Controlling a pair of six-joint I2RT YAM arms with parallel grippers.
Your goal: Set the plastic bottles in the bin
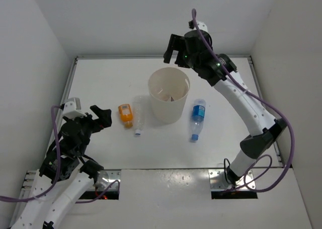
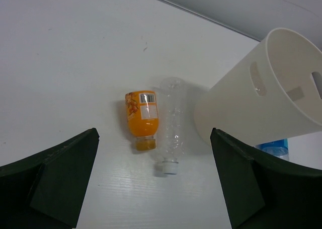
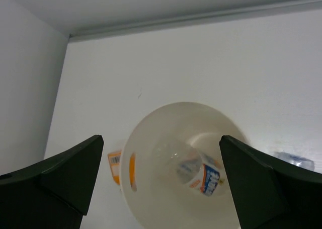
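Blue-labelled bottle [image 2: 274, 147] mostly hidden behind bin [image 2: 261, 93]; clear bottle [image 3: 187, 163] inside blurred.

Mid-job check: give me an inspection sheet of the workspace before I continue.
Surface: white table, no spills seen.
Job's things: bin upright, labelled clear bottle inside; orange bottle and clear bottle lying side by side to its left; blue bottle lying to its right.
Clutter: nothing seen.
Grippers: left gripper open, near the orange bottle; right gripper open, above the bin.
Cables: purple cables along both arms.
Surroundings: white walls.
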